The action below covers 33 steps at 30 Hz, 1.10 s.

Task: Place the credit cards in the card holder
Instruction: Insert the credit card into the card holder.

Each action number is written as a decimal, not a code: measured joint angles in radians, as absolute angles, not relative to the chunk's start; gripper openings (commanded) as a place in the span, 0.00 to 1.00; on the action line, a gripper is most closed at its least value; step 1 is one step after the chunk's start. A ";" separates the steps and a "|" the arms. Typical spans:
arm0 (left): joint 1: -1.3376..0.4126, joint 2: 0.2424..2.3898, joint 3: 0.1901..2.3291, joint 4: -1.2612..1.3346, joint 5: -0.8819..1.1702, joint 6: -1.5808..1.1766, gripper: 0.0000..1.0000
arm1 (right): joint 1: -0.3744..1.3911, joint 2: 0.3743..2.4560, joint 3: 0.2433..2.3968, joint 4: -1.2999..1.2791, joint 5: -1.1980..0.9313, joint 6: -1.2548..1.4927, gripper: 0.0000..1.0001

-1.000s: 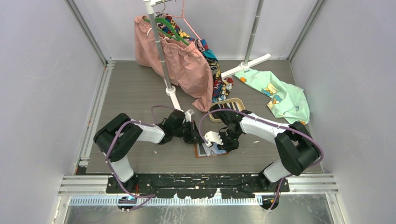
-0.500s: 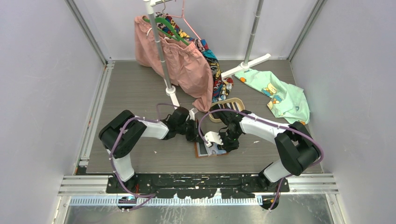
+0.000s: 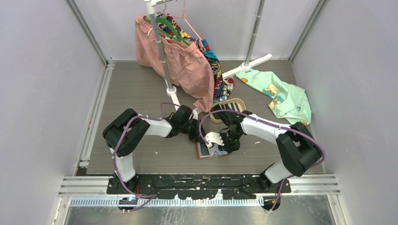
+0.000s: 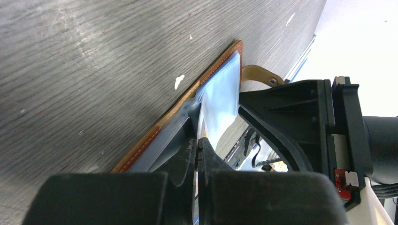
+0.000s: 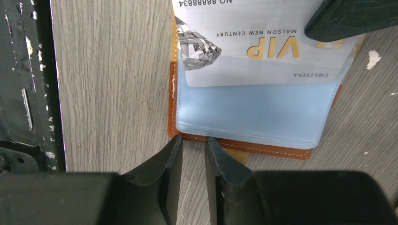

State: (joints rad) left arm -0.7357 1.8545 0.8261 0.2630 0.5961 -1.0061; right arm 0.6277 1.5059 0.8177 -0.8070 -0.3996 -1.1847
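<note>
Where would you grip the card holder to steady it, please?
Probably the tan stitched border of the card holder at its pocket's closed end, coming in low from the side of the right claw. It lies open and flat, and the white VIP card, pinched by the left claw, enters from the opposite end, so that border is free.

From above, the card holder (image 3: 202, 151) near the surface's front edge lies mostly under the right gripper (image 3: 224, 146), and its pockets are too small to make out. The blurred left gripper (image 4: 197, 150) hides the holder's near end; it pinches the whitish card. The right wrist view's top edge cuts off the whitish card (image 5: 263, 56), and a dark finger (image 5: 352, 18) covers one corner.
</note>
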 measured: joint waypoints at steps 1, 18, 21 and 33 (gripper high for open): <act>-0.736 1.855 0.828 0.256 0.599 -1.004 0.00 | 0.628 1.506 0.818 -0.807 -0.399 -1.182 0.30; -0.730 1.877 0.874 0.178 0.634 -0.982 0.01 | 0.645 1.501 0.818 -0.799 -0.386 -1.142 0.39; -0.727 1.890 0.884 0.179 0.646 -0.982 0.02 | 0.648 1.485 0.821 -0.788 -0.389 -1.122 0.41; -0.725 1.900 0.888 0.182 0.661 -0.982 0.07 | 0.759 1.407 0.913 -0.761 -0.445 -1.049 0.16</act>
